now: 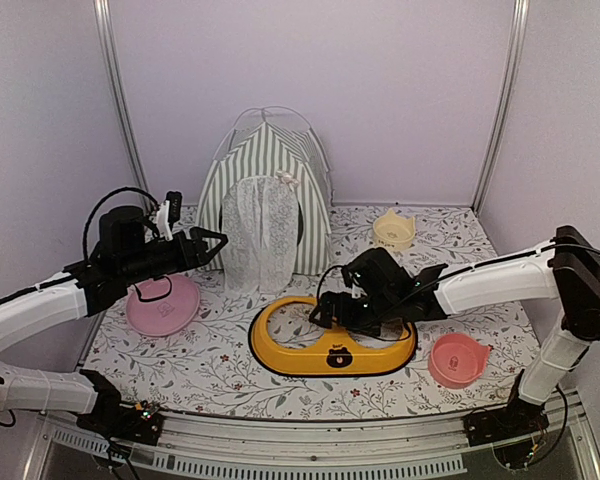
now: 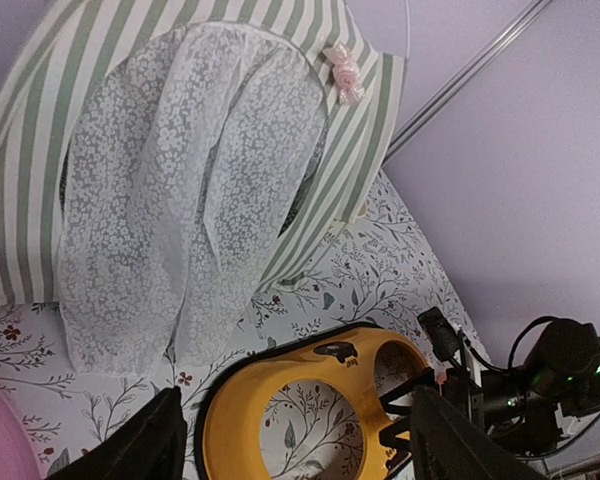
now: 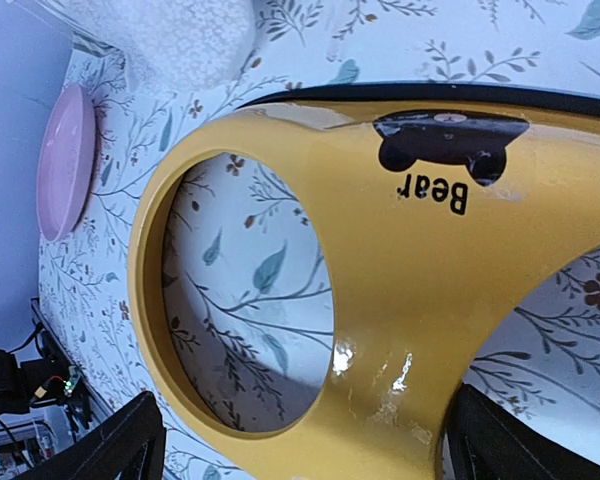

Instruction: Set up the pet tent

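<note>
The pet tent (image 1: 265, 185) stands upright at the back centre, grey-green and white striped, with its white lace door curtain (image 1: 260, 232) hanging down over the opening. In the left wrist view the tent (image 2: 40, 200) and the curtain (image 2: 170, 220) fill the upper left. My left gripper (image 1: 216, 246) is open and empty, hovering just left of the tent's front, apart from it; it also shows in its own view (image 2: 295, 455). My right gripper (image 1: 327, 311) is open, low over a yellow bowl stand (image 1: 330, 345), and holds nothing; its jaws stand wide either side of the stand (image 3: 430, 280).
A pink dish (image 1: 163, 303) lies under my left arm. A pink bowl (image 1: 458, 358) sits front right and a cream bowl (image 1: 393, 230) back right. Walls and metal posts close in the back and sides of the floral mat (image 1: 210, 370).
</note>
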Motion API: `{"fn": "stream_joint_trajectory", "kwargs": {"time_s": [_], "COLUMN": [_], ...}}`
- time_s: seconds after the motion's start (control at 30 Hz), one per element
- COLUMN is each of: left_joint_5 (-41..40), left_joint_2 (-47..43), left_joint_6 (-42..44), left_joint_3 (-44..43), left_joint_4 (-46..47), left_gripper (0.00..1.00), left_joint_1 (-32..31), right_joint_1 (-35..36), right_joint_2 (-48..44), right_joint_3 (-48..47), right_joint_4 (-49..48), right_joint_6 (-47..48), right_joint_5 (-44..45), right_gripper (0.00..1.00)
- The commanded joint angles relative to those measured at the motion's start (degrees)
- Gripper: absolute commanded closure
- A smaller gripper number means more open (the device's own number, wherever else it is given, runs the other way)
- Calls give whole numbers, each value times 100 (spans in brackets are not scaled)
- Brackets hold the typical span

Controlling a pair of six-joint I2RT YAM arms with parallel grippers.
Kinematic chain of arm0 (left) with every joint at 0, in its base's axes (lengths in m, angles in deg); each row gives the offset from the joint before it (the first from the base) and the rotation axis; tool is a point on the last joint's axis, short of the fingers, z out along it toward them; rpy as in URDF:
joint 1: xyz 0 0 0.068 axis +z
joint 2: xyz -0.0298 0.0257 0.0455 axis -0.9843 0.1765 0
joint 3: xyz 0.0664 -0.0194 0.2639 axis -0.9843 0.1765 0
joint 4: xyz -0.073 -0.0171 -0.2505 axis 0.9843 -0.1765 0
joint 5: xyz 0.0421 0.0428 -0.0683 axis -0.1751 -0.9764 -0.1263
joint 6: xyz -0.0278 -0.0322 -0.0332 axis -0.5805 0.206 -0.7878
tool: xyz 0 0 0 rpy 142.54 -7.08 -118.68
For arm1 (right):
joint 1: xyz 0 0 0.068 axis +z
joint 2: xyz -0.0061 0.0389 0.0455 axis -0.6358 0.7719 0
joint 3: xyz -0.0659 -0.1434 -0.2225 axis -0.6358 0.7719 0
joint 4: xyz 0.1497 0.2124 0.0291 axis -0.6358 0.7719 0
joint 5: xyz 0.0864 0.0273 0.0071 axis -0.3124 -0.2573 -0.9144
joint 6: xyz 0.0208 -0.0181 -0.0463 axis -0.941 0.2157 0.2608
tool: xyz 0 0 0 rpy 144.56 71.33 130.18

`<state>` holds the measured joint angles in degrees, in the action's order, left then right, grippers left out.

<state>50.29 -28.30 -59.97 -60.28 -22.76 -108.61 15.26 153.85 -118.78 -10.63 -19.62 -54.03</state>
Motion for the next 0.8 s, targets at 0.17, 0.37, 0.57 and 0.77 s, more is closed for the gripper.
{"fn": "stream_joint_trajectory", "kwargs": {"time_s": [0.17, 0.37, 0.57, 0.77], "left_joint_5": [103, 26, 48, 124], "left_joint_2": [43, 84, 196, 327], "left_joint_6": [33, 131, 151, 184], "left_joint_3": [-149, -315, -357, -397], "left_joint_4": [78, 24, 61, 61], "left_gripper": [22, 22, 22, 22], "left_joint_1": [-76, -76, -76, -123], "right_joint_1": [123, -76, -472, -1491], "right_joint_2": [-225, -719, -1296, -1506], "right_joint_3": [-233, -96, -147, -314], "right_joint_4": [92, 549, 1051, 1136], "right_joint_6": [-98, 321, 841, 1556], "right_joint_5": [484, 660, 825, 590], "right_gripper": [1, 1, 1, 1]}}
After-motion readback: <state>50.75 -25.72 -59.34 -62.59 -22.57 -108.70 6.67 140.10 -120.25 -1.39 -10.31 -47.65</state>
